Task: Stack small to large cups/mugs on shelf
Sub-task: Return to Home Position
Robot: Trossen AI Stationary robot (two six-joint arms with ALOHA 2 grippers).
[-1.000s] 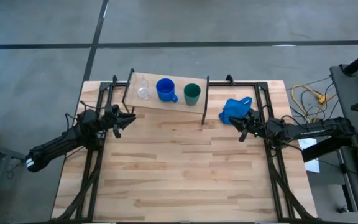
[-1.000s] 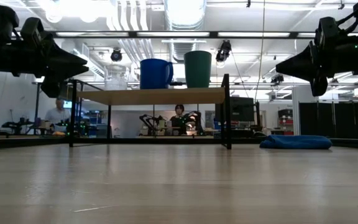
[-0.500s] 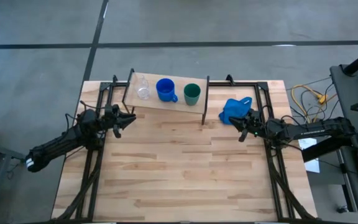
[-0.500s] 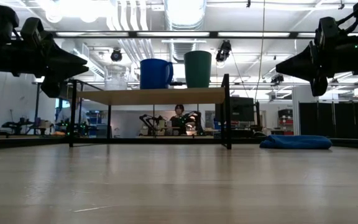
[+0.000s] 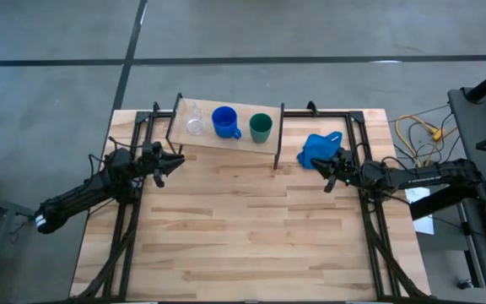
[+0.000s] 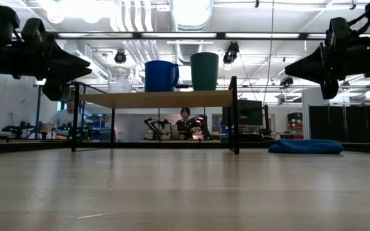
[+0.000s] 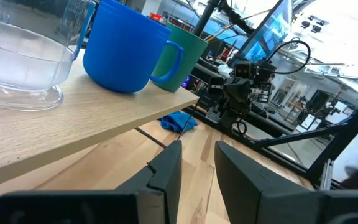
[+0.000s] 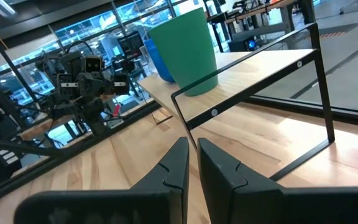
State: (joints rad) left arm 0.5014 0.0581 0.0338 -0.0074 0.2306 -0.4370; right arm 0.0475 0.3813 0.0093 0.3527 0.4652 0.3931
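Observation:
Three vessels stand in a row by their bases on the light-wood shelf point(image 5: 236, 144) point(image 6: 156, 99): a clear glass cup point(image 5: 194, 121) point(image 7: 23, 56), a blue mug point(image 5: 224, 121) point(image 6: 160, 76) with its handle toward the table's near right corner, and a dark green cup point(image 5: 261, 127) point(image 8: 188, 53). My left gripper point(image 5: 178, 160) point(image 7: 197, 149) hangs open above the table beside the shelf's left end. My right gripper point(image 5: 317, 164) point(image 8: 193, 144) hangs shut above the table off the shelf's right end. Neither touches anything.
A crumpled blue cloth point(image 5: 319, 145) point(image 6: 305, 147) lies on the table between the shelf's right legs and my right gripper. Dark metal frame rails run along the table's left and right sides. The plank table point(image 5: 243, 228) lies bare on the near side of the shelf.

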